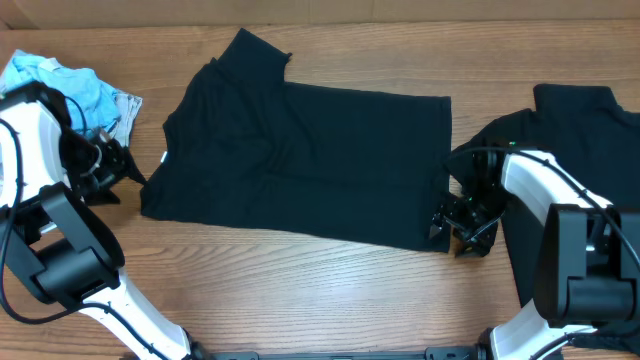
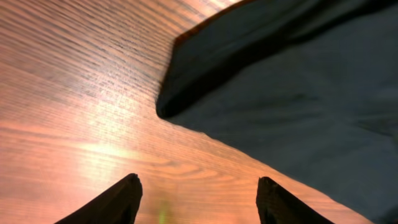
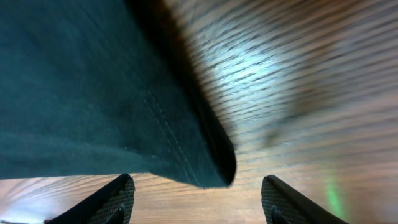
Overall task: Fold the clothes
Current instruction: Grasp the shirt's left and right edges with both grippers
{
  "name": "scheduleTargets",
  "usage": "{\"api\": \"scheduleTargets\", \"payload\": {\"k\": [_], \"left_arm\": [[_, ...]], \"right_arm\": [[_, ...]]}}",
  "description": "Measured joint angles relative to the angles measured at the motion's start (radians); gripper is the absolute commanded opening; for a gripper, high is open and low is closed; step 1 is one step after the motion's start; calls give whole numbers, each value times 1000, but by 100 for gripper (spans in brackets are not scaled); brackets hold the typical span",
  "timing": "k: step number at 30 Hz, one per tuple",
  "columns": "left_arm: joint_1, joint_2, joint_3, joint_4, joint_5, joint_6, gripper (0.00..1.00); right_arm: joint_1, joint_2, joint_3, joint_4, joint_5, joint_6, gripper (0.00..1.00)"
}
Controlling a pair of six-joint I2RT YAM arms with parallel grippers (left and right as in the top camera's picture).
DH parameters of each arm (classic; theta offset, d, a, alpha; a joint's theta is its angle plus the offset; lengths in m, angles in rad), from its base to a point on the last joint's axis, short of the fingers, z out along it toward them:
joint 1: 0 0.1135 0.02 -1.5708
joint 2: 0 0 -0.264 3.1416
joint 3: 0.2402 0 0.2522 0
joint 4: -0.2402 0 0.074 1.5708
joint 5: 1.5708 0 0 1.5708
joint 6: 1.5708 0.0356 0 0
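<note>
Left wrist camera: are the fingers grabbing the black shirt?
No, the fingers stand apart over the table, and the black shirt lies ahead of them, untouched.

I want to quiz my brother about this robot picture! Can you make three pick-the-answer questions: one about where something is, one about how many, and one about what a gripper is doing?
1. Where is the light blue cloth?
A) far left corner of the table
B) near edge, in the middle
C) right edge

2. How many black shirts are there?
A) one
B) two
C) four

3. What is the left gripper doing?
A) squeezing a shirt
B) holding the blue cloth
C) open, holding nothing

Answers:
1 A, it lies bunched behind the left arm.
2 B, one is spread in the middle and another is at the right edge.
3 C, its fingers stand apart over bare wood.
</note>
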Motion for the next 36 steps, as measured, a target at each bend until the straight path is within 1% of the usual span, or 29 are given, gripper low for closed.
{"api": "scheduleTargets", "payload": {"k": [6,9,14,18,20,21,24,25,26,30,36], "left_arm": [[0,1,-97,101,-39,0,66],[0,1,-141,155,-68,-1,65],[0,1,-232,287,-82,-12,63],[0,1,-311,346,-82,-23,60],[0,-9,-334,359,-83,-28,55],[0,-15,-343,368,-85,-31,49],[0,-28,-370,377,-89,-37,17],[0,-29,-375,374,-90,-34,9],[0,-30,-379,369,-90,-38,5],[6,-30,-381,319,-101,-66,4],[25,-10,-355,107,-264,-154,4]], "right_arm": [[3,0,-9,18,-22,-1,70],[3,0,-9,19,-23,-1,69],[3,0,-9,27,-25,-3,69],[3,0,-9,30,-27,-48,69],[2,-4,-9,29,-27,-63,69],[2,-13,-9,27,-27,-70,69],[-1,-55,1,14,-27,-80,70],[-2,-73,9,10,-28,-84,71],[-2,-92,19,4,-27,-85,72],[-2,-146,48,-21,-29,-93,73],[2,-150,49,-55,-30,-95,72]]}}
